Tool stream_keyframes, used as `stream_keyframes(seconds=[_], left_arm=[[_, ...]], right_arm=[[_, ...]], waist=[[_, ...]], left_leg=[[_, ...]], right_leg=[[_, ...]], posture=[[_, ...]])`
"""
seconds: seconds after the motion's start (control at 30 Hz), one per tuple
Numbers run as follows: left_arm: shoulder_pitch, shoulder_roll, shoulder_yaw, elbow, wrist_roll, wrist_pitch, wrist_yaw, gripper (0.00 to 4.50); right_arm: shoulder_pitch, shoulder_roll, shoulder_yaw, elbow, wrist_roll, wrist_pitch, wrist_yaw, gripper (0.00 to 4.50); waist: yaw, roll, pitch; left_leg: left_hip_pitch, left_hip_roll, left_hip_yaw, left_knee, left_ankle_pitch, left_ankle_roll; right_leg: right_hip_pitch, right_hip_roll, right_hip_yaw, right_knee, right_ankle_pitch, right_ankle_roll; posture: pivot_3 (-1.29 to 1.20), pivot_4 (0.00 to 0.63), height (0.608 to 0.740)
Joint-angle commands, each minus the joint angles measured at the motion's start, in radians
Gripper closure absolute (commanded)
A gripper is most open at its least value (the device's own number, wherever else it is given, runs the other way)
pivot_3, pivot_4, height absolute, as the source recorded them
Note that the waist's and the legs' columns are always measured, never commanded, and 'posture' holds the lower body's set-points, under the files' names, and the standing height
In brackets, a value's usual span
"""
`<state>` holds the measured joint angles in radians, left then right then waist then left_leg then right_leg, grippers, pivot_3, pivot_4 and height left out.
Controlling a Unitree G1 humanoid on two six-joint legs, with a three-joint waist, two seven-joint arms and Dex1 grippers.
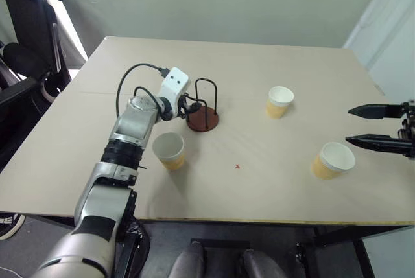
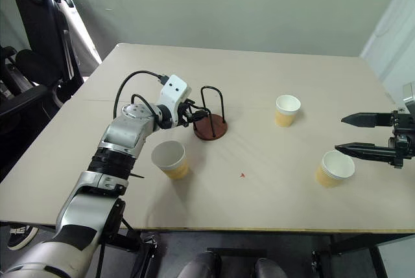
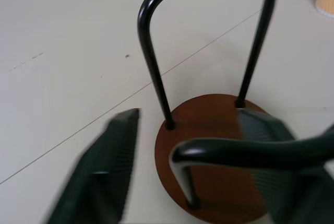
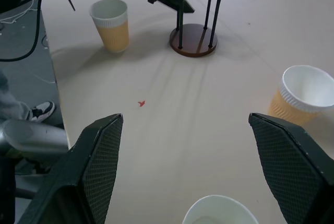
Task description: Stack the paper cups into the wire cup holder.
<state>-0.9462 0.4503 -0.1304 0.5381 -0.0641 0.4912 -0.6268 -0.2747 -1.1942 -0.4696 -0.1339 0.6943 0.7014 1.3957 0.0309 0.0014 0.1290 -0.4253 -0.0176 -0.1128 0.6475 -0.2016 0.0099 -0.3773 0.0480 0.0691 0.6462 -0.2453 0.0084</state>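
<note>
- At the table's [image 1: 272, 207] near edge, a paper cup [image 1: 170, 151] stands upright at about 7 o'clock of the wire cup holder [image 1: 203, 104].
- At 4 o'clock, a second cup [image 1: 333, 160] sits just beside the right gripper [image 1: 360, 125], whose fingers are spread wide and empty.
- The left gripper [image 2: 198, 115] straddles the holder's nearest wire loop, half-closed; contact can't be judged.
- At 3 o'clock stands a third cup [image 1: 279, 102], farthest back.

I can read no text, label, brand or number anywhere from my remote station. The paper cups [image 1: 169, 150] are plain tan, and the table [image 1: 259, 181] carries no writing.
</note>
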Motion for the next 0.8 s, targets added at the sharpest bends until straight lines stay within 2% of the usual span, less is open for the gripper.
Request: stream_keyframes(seconds=[0.03, 0.17, 0.37, 0.57, 0.7, 0.8], left_arm=[[-0.040, -0.004, 0.004, 0.002, 0.017, -0.034, -0.009, 3.20], [-0.045, -0.013, 0.012, 0.004, 0.016, -0.038, -0.020, 4.47], [-0.055, 0.000, 0.037, -0.062, -0.040, -0.031, -0.125, 4.47], [-0.052, 0.031, 0.043, -0.330, -0.210, 0.097, -0.352, 4.47], [-0.017, 0.078, -0.033, -0.533, -0.306, 0.196, -0.514, 4.47], [0.027, 0.114, -0.097, -0.617, -0.315, 0.198, -0.583, 4.47]], right_arm=[[0.019, -0.019, -0.076, -0.041, 0.024, 0.009, -0.008, 0.59], [0.028, -0.017, -0.078, -0.046, 0.026, 0.008, -0.017, 0.59], [0.006, -0.016, -0.047, -0.032, 0.021, -0.001, -0.033, 0.59], [-0.011, -0.019, -0.029, -0.018, 0.016, -0.009, -0.038, 0.59], [-0.009, -0.020, -0.032, -0.018, 0.017, -0.011, -0.037, 0.59], [-0.002, -0.018, -0.039, -0.024, 0.019, -0.010, -0.036, 0.59]], waist=[[0.000, 0.000, 0.000], [0.000, 0.000, 0.000], [-0.002, -0.001, 0.000], [0.000, -0.001, 0.001], [-0.001, 0.000, 0.000], [0.000, 0.000, 0.000]], left_leg=[[0.000, 0.000, 0.001, 0.000, 0.000, 0.000], [0.001, -0.001, 0.007, 0.001, 0.000, 0.000], [0.002, -0.004, 0.011, 0.004, -0.001, 0.003], [-0.004, -0.004, 0.011, 0.012, -0.004, 0.007], [-0.005, -0.004, 0.013, 0.017, -0.007, 0.010], [-0.005, -0.004, 0.014, 0.018, -0.009, 0.012]], right_leg=[[0.000, 0.000, 0.000, 0.000, 0.000, 0.001], [0.000, 0.000, 0.008, 0.000, -0.002, 0.005], [0.000, -0.001, 0.016, -0.001, -0.001, 0.010], [-0.002, -0.001, 0.016, 0.000, -0.001, 0.011], [-0.002, -0.002, 0.016, -0.001, -0.001, 0.012], [-0.001, -0.003, 0.016, -0.001, -0.001, 0.012]], posture=[[0.00, 0.150, 0.740], [0.00, 0.150, 0.740], [0.00, 0.150, 0.740], [0.00, 0.150, 0.740], [0.00, 0.150, 0.740], [0.00, 0.150, 0.740]])
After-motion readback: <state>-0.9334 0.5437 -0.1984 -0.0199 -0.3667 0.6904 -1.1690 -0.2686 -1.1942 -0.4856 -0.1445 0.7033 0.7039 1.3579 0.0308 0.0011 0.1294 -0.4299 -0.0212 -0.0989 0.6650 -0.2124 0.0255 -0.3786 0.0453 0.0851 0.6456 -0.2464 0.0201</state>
